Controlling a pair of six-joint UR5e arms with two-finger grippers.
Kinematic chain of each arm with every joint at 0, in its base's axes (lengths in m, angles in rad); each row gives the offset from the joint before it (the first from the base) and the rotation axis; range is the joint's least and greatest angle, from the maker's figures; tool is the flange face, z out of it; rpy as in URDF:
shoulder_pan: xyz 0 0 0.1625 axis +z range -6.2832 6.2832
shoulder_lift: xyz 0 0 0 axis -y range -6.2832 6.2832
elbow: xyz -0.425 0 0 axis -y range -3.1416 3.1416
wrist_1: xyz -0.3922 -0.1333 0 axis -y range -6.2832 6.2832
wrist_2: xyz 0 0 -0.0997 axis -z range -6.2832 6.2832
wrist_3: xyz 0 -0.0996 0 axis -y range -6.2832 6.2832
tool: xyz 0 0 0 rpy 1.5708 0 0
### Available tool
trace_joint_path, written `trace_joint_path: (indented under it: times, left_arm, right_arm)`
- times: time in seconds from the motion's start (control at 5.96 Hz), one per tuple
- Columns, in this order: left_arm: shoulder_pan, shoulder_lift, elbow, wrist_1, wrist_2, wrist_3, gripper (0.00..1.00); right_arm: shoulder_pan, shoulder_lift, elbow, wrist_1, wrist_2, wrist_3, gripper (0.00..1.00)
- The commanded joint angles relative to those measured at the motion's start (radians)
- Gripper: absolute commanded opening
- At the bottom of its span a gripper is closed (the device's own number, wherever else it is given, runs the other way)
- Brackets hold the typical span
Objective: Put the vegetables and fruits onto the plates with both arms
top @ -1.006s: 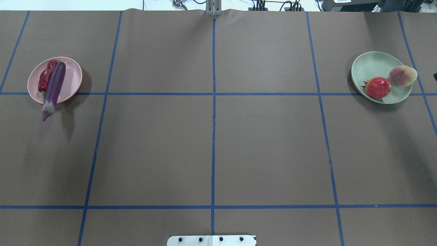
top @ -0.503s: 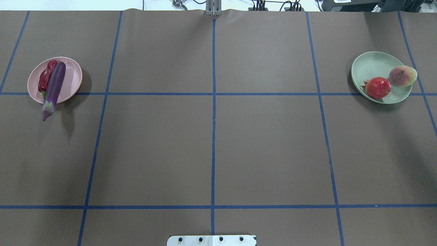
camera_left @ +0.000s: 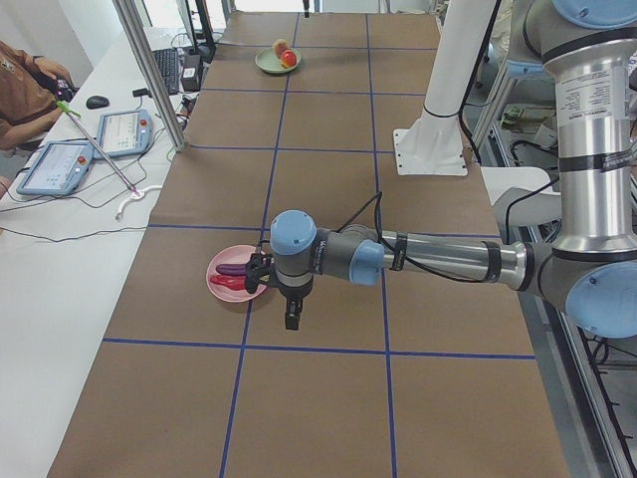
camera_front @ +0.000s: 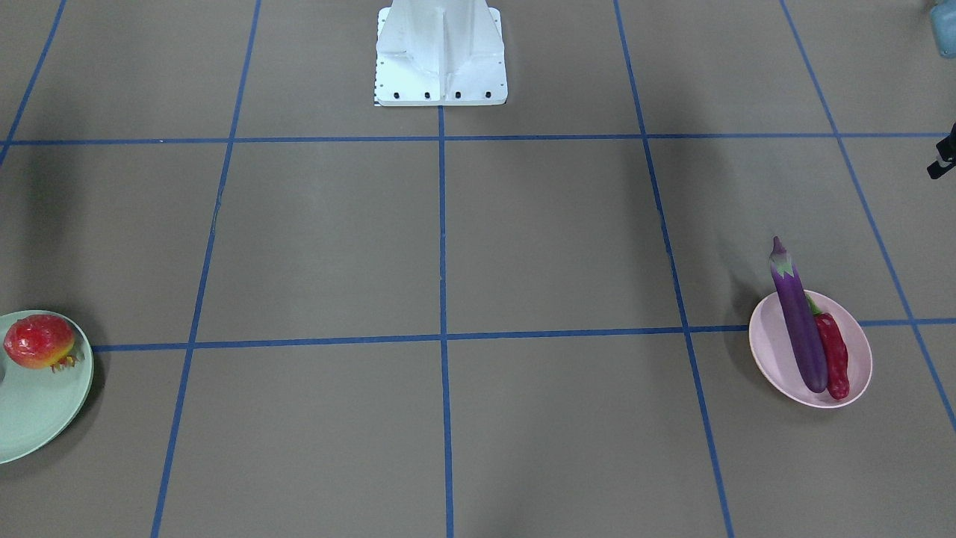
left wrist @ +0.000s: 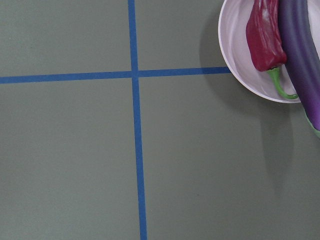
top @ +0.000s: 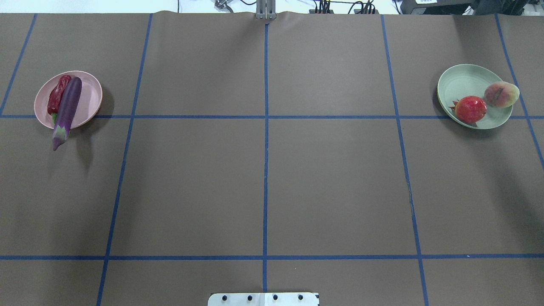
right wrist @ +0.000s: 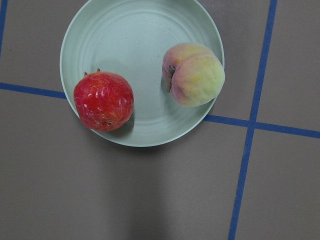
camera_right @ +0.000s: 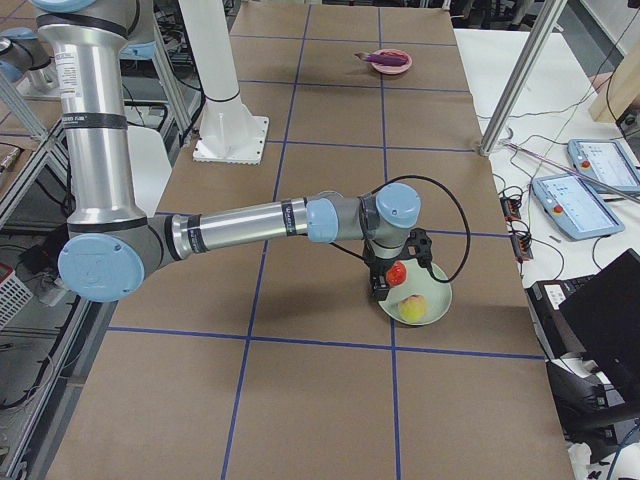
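The purple eggplant (top: 67, 108) lies across the pink plate (top: 91, 97), its capped end overhanging the rim, with the red chili pepper (top: 58, 93) beside it. On the green plate (top: 463, 83) rest the pomegranate (top: 471, 109) and the peach (top: 501, 94), the peach at the rim. My left gripper (camera_left: 291, 317) hangs just off the pink plate (camera_left: 224, 287); I cannot tell whether it is open or shut. My right gripper (camera_right: 380, 285) hovers at the green plate (camera_right: 440, 300) near the pomegranate (camera_right: 397, 273); its state is likewise unclear. Neither wrist view shows fingers.
The brown table cover is marked by a blue tape grid (top: 265, 127). The white base pedestal (camera_front: 441, 56) stands at the robot's side. A side desk with tablets (camera_left: 60, 164) and a seated person's arm lies beyond the far table edge.
A small dark part at the right edge of the overhead view one second ago is gone from it. Plates, vegetables and fruits have not moved.
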State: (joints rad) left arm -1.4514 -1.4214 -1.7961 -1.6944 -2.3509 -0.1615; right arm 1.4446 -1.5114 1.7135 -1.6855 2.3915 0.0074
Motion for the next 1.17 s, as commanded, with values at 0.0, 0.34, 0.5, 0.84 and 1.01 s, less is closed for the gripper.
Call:
trace_joint_path:
  times: [0.0,0.34,0.5,0.84,1.01]
  left_arm:
    - [-0.003,-0.008,-0.002,0.004,0.004,-0.006,1.00]
    - [-0.001,-0.013,-0.011,-0.007,-0.023,-0.009,1.00]
    - [-0.003,-0.001,-0.050,-0.004,-0.016,-0.024,1.00]
    - [-0.003,0.001,-0.046,-0.004,0.016,-0.038,1.00]
    - [-0.001,-0.008,-0.046,-0.004,0.018,-0.065,1.00]
  right_arm:
    - [0.000,-0.007,-0.002,0.001,0.000,-0.003,1.00]
    - [0.000,-0.012,0.004,0.000,0.000,-0.004,1.00]
    - [0.000,-0.015,0.006,0.001,0.000,-0.004,1.00]
    - [0.000,-0.016,0.006,0.001,0.000,-0.006,1.00]
    - [0.000,-0.012,0.005,0.001,0.000,-0.004,1.00]
